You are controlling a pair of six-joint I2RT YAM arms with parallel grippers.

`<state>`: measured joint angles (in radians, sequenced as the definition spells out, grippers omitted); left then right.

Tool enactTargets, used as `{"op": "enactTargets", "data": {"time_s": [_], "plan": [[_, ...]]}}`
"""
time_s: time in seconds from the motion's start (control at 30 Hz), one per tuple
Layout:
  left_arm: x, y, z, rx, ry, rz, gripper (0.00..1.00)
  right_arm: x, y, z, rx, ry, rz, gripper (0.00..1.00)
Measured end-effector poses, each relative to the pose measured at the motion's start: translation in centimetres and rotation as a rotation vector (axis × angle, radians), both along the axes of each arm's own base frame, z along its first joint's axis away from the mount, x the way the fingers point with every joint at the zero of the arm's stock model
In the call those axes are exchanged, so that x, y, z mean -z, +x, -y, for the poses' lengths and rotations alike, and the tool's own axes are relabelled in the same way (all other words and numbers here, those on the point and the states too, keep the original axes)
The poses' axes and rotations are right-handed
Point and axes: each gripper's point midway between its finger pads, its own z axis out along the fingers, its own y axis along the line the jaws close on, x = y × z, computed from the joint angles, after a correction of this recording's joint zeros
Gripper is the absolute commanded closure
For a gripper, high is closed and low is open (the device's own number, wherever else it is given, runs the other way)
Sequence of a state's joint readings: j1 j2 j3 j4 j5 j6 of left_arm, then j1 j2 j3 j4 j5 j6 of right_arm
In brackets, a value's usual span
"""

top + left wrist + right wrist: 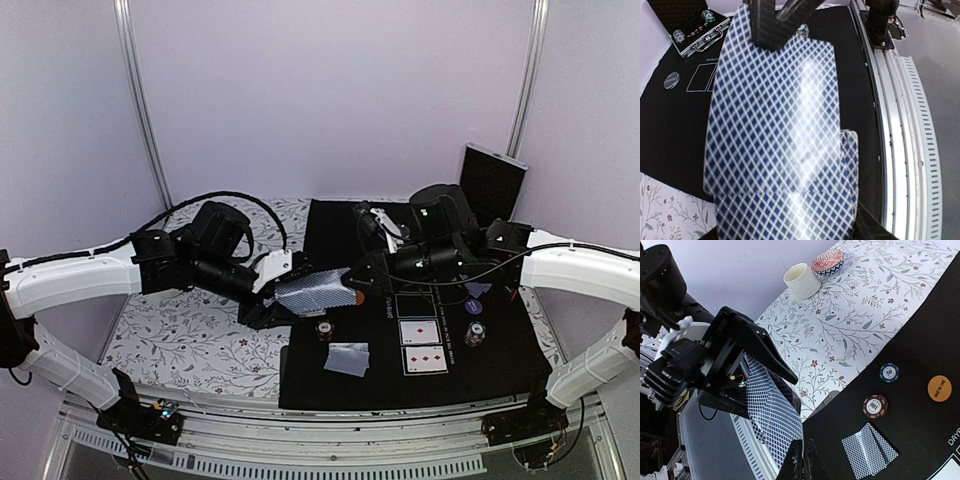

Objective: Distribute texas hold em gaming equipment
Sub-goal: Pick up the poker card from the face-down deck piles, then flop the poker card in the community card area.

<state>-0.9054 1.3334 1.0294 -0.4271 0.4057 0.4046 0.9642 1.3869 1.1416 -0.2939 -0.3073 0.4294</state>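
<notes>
My left gripper [300, 292] is shut on a deck of blue-backed playing cards [790, 215], held above the black mat's left edge. My right gripper [802, 462] is shut on the edge of the top card [775, 115], which is slid partway off the deck. On the mat [500, 370] lie two face-down cards [869, 450], a red 100 chip [875, 406], a blue 50 chip [889, 372] and an orange button disc [939, 388]. Two face-up cards [420, 332] lie in printed boxes, with another chip [474, 335] to their right.
A floral cloth [190, 330] covers the table's left half; a white cup [801, 280] and a patterned bowl [827, 261] stand at its far end. A silver-edged case [695, 30] holds more chips, a silver disc [671, 80] beside it. The metal rail [905, 150] runs along the near edge.
</notes>
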Motion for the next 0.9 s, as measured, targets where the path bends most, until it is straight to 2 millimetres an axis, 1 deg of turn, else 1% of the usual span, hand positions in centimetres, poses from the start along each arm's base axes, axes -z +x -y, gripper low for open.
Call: {"op": "enactTargets", "data": {"time_s": [0.07,0.13,0.23,0.33,0.4,0.43,0.47,0.53,0.57,0.63,0.67,0.77,0.8,0.83,0.9], "plan": [[0.0,0.0,0.0,0.000,0.000,0.000,0.43,-0.7,-0.2,0.6,0.011,0.002,0.010,0.98],[0.0,0.0,0.0,0.000,0.000,0.000,0.42,-1.9,-0.3,1.2,0.022,0.015,0.027,0.97],[0.0,0.0,0.0,0.000,0.000,0.000,0.42,-4.6,-0.5,2.5,0.054,0.055,0.076,0.98],[0.0,0.0,0.0,0.000,0.000,0.001,0.42,-6.8,-0.1,4.8,0.132,0.070,0.125,0.98],[0.0,0.0,0.0,0.002,0.000,0.002,0.42,-7.8,1.0,7.2,0.232,0.059,0.135,0.98],[0.0,0.0,0.0,0.002,0.000,0.002,0.42,-7.7,1.9,8.3,0.284,0.041,0.131,0.98],[0.0,0.0,0.0,0.002,0.000,0.002,0.42,-7.3,3.0,9.8,0.357,0.011,0.119,0.98],[0.0,0.0,0.0,0.002,0.000,0.003,0.42,-5.4,5.2,12.5,0.493,-0.084,0.074,0.98],[0.0,0.0,0.0,0.002,0.000,0.003,0.42,-3.6,6.4,13.9,0.567,-0.166,0.038,0.98],[0.0,0.0,0.0,0.002,0.000,0.003,0.42,-0.5,7.8,15.7,0.660,-0.302,-0.022,0.98],[0.0,0.0,0.0,0.002,0.000,0.003,0.42,1.8,8.5,16.8,0.713,-0.412,-0.062,0.98],[0.0,0.0,0.0,0.002,0.000,0.003,0.42,6.7,9.3,18.9,0.799,-0.666,-0.146,0.98],[0.0,0.0,0.0,0.002,0.000,0.003,0.42,8.0,9.5,19.6,0.825,-0.751,-0.167,0.98],[0.0,0.0,0.0,0.002,0.000,0.003,0.42,9.2,9.6,20.3,0.846,-0.830,-0.183,0.98],[0.0,0.0,0.0,0.003,-0.001,0.003,0.42,10.7,9.8,21.3,0.880,-0.953,-0.198,0.98]]}}
